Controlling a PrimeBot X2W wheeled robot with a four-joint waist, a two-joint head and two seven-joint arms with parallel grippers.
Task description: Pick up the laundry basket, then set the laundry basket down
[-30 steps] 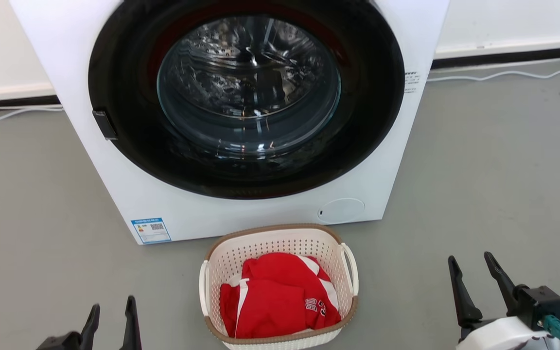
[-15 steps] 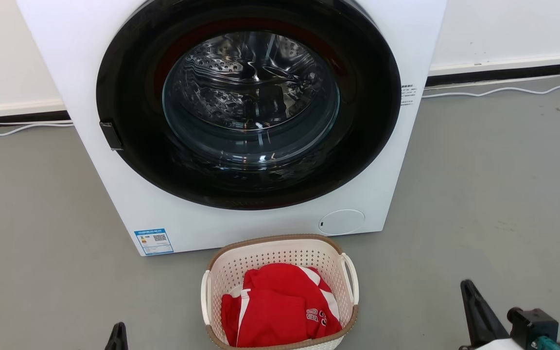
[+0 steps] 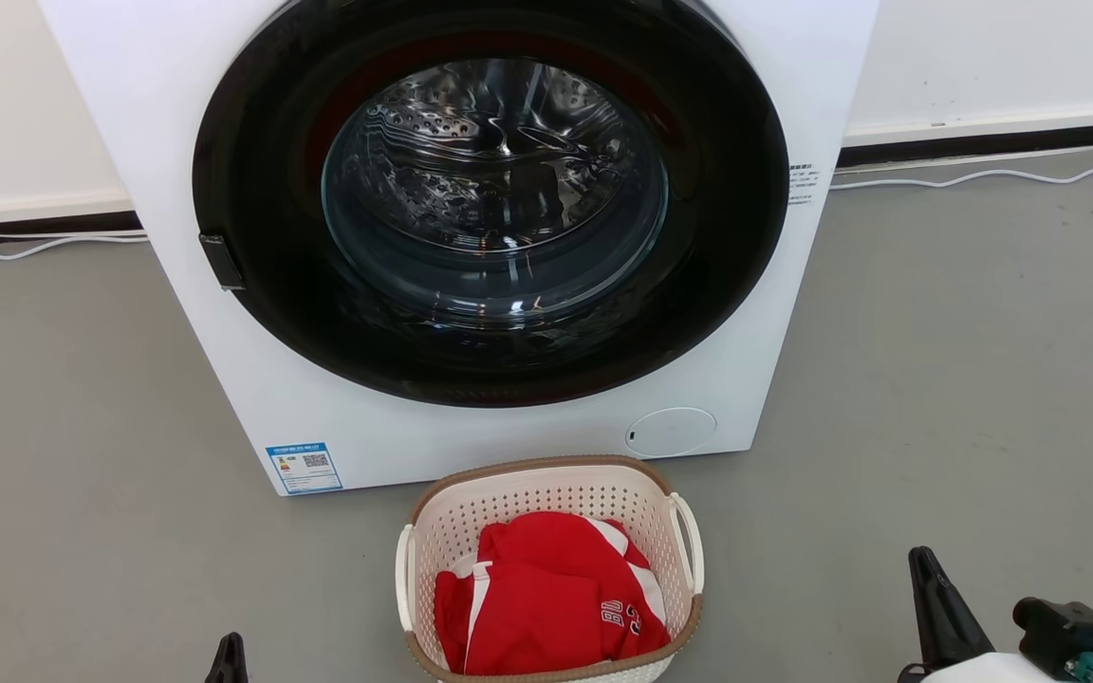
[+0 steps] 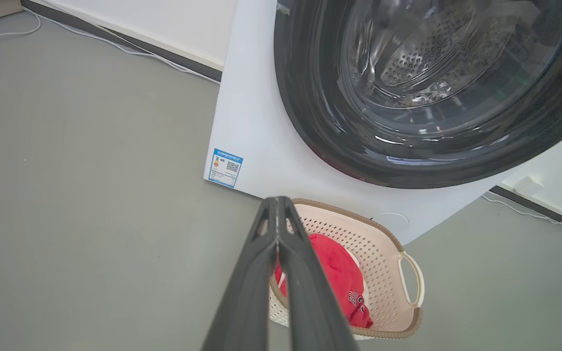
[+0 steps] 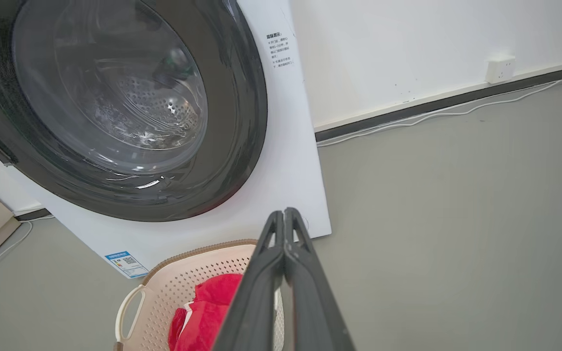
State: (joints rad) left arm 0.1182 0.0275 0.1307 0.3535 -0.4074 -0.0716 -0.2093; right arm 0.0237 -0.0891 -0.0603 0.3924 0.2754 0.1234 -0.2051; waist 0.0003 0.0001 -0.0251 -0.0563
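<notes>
My left pincer [image 4: 276, 207] and right pincer [image 5: 284, 218] are both pressed shut, holding nothing; the laundry basket [image 3: 532, 463] sits on the floor [image 3: 935, 379] between them, just before the washing machine [image 3: 471, 446], red cloth [image 3: 546, 598] inside.

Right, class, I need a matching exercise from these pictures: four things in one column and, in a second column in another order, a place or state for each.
Things
1. laundry basket
2. red garment
3. blue label
4. left end effector

Place or state
A. shut, gripping nothing
B. low on the washing machine's white front, at the head view's left
C. on the floor, just in front of the washing machine
D. lying inside the basket

Pairs: 1-C, 2-D, 3-B, 4-A
</notes>
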